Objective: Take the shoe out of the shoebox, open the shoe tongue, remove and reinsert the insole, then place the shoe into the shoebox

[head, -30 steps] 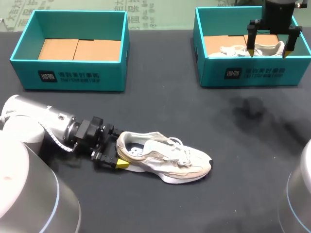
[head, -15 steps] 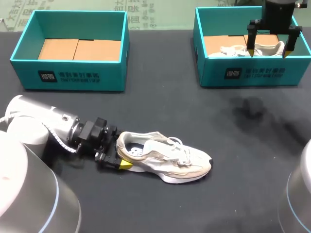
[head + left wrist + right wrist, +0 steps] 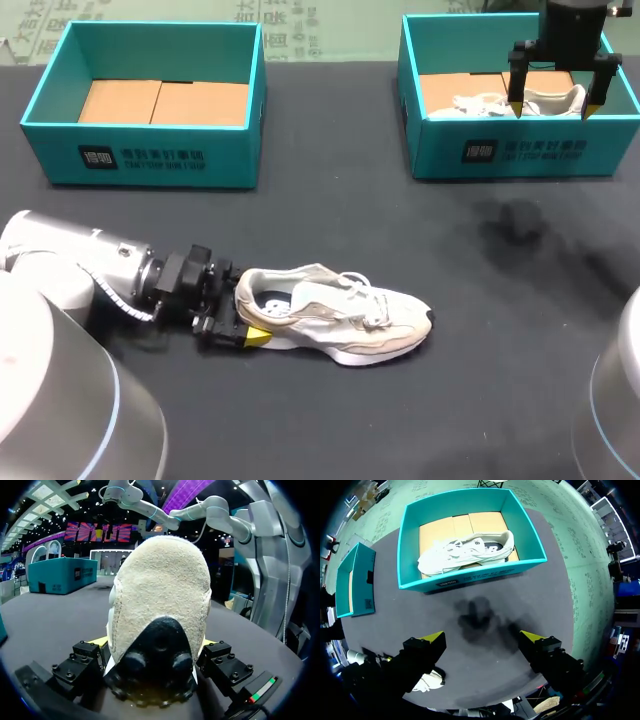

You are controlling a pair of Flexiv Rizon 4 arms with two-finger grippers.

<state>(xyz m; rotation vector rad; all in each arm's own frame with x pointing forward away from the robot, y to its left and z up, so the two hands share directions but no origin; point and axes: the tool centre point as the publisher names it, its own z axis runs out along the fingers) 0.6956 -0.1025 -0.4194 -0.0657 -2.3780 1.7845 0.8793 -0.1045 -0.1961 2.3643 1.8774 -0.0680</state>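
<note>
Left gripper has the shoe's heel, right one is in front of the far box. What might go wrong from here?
The left gripper clamps the shoe only at its heel, toe far out on the table; a lift may let it droop or twist loose. The right gripper hangs open just in front of the right shoebox, which holds a second shoe; reaching in there could grab the wrong one.

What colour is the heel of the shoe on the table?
The shoe's heel is cream with a black patch low down; left wrist view shows it best.
</note>
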